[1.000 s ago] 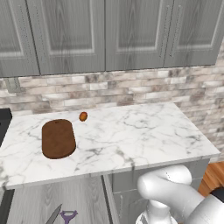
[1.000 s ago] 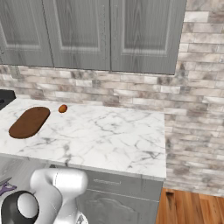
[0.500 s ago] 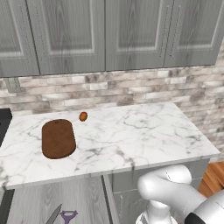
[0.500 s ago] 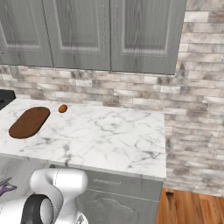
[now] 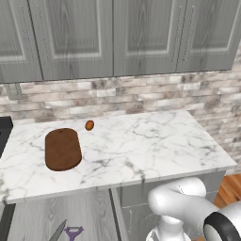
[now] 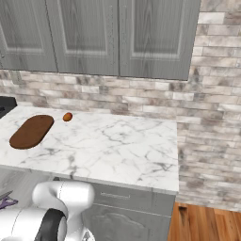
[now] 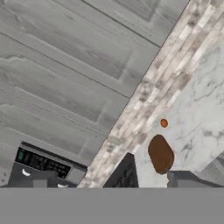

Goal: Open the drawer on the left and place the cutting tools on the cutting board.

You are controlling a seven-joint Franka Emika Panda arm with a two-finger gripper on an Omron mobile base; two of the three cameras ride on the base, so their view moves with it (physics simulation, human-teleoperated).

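Cutting board [image 5: 62, 149] on counter [image 5: 155, 141] left, oval object [image 5: 89, 125] just behind-right, peeler [image 5: 73, 232] beside knife [image 5: 57, 231] in drawer [image 5: 56, 216] below.

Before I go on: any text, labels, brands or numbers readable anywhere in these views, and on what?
None can be read.
Black appliance control panel: small pale marks, too blurred to read.
Dark brown wooden cutting board, small orange-brown oval object and white marble counter: no writing visible.
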